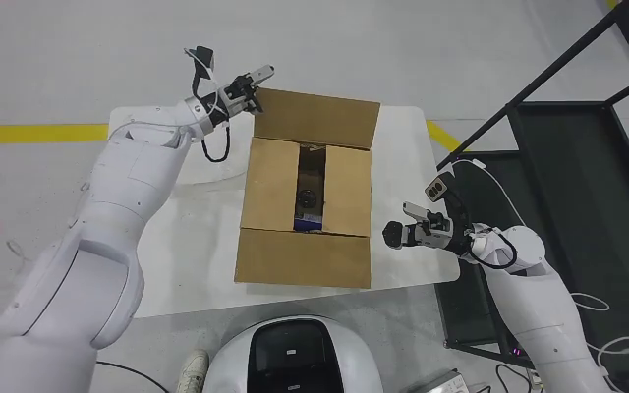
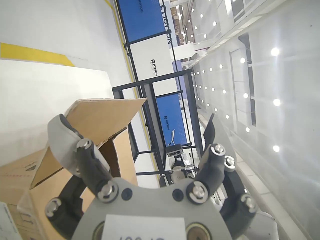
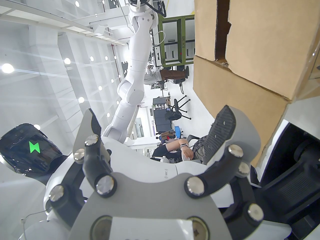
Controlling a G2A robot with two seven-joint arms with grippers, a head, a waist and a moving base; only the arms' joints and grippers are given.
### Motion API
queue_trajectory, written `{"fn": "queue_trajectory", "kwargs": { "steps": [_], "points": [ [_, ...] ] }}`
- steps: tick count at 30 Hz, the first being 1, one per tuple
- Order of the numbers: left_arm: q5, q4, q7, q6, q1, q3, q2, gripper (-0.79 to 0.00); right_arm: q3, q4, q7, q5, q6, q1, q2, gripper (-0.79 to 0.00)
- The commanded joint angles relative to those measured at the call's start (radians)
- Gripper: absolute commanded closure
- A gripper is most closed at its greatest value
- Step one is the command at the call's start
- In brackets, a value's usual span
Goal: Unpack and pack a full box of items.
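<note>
**Inspector:** Box point(image 1: 267, 187)?

**Operator:** Mid-table point(image 1: 405, 138), top flaps part-closed. My left gripper point(image 1: 254, 88) gapes at the far flap point(image 1: 319, 118); my right gripper point(image 1: 403, 224) gapes empty alongside. Cardboard is likely light and bendy, so I'd pinch the flap edges.

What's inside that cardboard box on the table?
Between the flaps of the box, a gap shows dark items and something blue. The flaps cover everything else inside.

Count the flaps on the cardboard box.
4: far flap folded outward, its corner by the left claw; near flap folded outward; left flap and right flap lying over the opening, gap between them. None look hidden.
</note>
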Motion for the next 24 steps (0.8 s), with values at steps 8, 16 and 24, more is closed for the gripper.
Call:
{"fn": "queue_trajectory", "kwargs": {
  "steps": [8,16,24],
  "points": [
    [-0.001,0.0,0.0,0.0,0.0,0.0,0.0,-0.785,0.0,0.0,0.0,0.0,0.0,0.0,0.0,-0.785],
    [0.026,-0.036,0.058,0.045,0.018,0.002,-0.001,-0.785,-0.003,-0.006,-0.02,-0.002,0.003,-0.002,-0.001,-0.785],
    [0.12,-0.058,0.159,0.119,0.038,0.019,-0.017,-0.785,0.005,-0.018,-0.057,-0.013,0.011,-0.014,0.0,-0.785]
  ]
}}
